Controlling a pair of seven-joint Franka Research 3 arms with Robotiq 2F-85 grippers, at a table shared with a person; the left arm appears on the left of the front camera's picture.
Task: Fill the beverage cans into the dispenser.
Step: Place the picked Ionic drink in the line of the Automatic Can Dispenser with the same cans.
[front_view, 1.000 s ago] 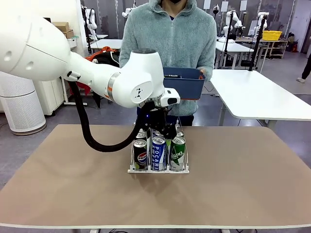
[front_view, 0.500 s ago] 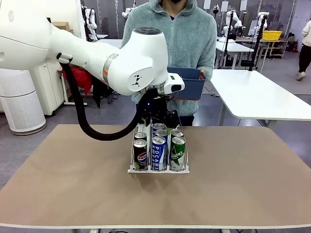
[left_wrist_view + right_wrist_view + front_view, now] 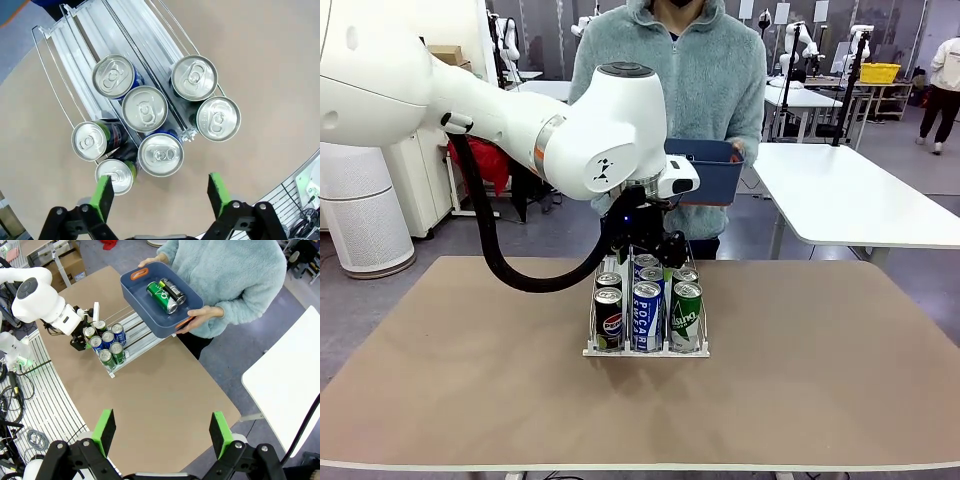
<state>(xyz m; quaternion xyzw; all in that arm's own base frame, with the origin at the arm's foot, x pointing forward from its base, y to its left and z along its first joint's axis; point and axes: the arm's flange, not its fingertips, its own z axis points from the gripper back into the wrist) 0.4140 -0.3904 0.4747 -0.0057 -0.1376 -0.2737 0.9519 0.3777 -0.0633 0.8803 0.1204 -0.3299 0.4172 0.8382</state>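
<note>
Seven cans [image 3: 144,108] in the dispenser [image 3: 131,20], front labels Pepsi, Pocari; left hand [image 3: 160,181] above, released.

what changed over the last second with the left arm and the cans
The left gripper rose away from the beverage cans, jaws open and empty. They stayed in the dispenser; the person still holds the blue bin.
</note>
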